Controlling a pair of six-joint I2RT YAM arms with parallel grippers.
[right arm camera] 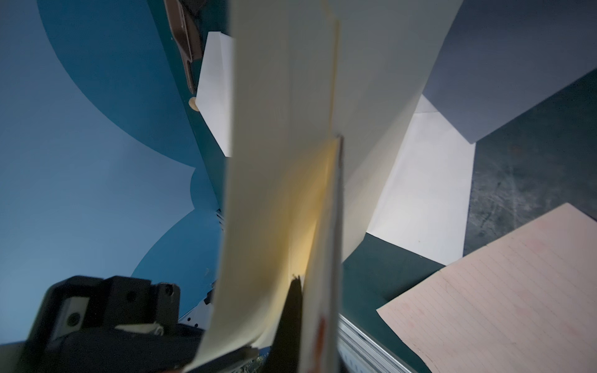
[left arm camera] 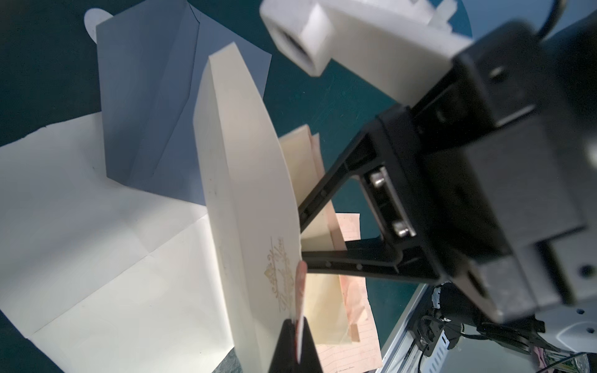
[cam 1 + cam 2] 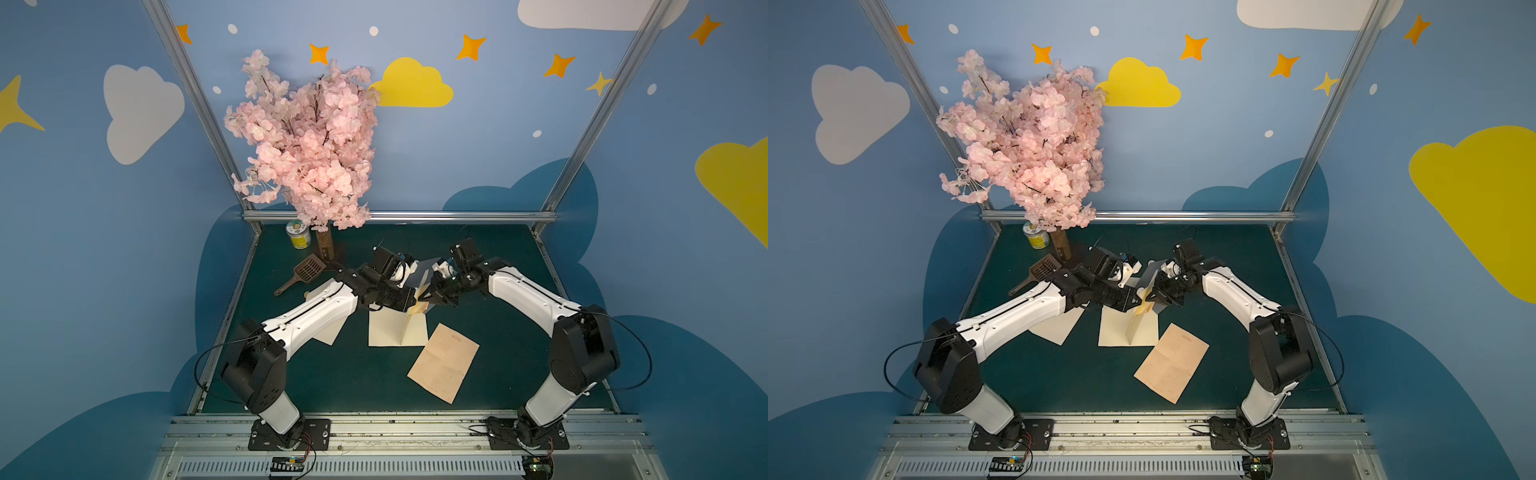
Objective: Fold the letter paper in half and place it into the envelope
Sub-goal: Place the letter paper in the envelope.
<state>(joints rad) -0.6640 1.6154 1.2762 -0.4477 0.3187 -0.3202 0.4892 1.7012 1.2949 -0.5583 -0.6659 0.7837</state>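
My two grippers meet over the middle of the green mat. A cream envelope (image 2: 245,193) with gold print hangs upright between them; in both top views it shows as a thin fin (image 3: 410,326) (image 3: 1133,328). My left gripper (image 2: 298,339) (image 3: 415,301) is shut on the edge of a thin pinkish letter paper (image 2: 302,290) right at the envelope's mouth. My right gripper (image 1: 300,323) (image 3: 427,297) is shut on one wall of the envelope (image 1: 268,210), its tips hidden by paper. A second tan lined letter sheet (image 3: 444,362) (image 1: 500,290) lies flat and creased nearby.
A flat cream sheet (image 3: 382,332) lies under the grippers and another (image 3: 328,334) under the left arm. At the back left stand a pink blossom tree (image 3: 311,137), a can (image 3: 298,235) and a brown scoop (image 3: 305,270). Aluminium rails (image 3: 399,216) border the mat.
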